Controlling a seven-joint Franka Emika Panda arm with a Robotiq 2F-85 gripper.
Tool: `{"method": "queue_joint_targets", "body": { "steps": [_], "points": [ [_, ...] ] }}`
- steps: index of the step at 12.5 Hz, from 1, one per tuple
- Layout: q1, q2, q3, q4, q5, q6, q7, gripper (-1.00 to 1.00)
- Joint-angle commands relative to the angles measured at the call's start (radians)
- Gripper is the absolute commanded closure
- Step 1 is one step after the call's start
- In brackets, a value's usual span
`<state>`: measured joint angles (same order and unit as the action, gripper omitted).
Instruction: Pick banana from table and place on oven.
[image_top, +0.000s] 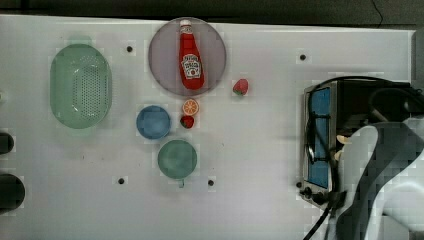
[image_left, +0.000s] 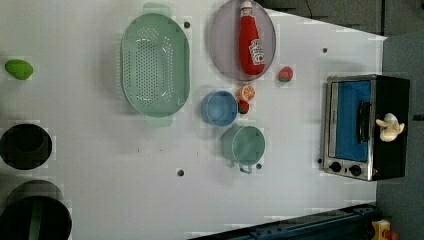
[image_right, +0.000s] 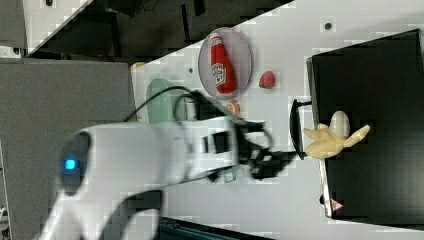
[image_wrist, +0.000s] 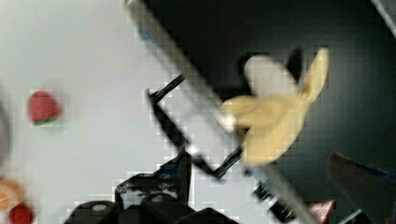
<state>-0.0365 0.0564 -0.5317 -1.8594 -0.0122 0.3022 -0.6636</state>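
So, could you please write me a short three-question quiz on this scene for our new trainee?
1. True or false: the banana lies on the oven top.
2. What lies on the grey plate? A) ketchup bottle B) orange slice C) strawberry
3. Fill in: in the top view, the orange slice sits between the plate and a small red ______.

Key:
1. True; it rests near the front edge, above the door handle.
2. A; the slice and both strawberries lie on the table.
3. Strawberry, just beside the blue bowl.
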Motion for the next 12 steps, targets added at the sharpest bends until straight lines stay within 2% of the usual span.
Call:
{"method": "queue_joint_targets", "body": {
  "steps": [1,4,7,12],
  "points": [
    [0.061,-0.143,0.149,0.046,0.000,-0.147,0.350,-1.00],
    [0.064,-0.248,0.318,0.044,-0.036,-0.246,0.607,-1.00],
    [0.064,-0.317,0.428,0.039,-0.057,-0.333,0.762,-1.00],
    [0.064,-0.357,0.438,0.028,-0.056,-0.349,0.785,-1.00]
  ]
}}
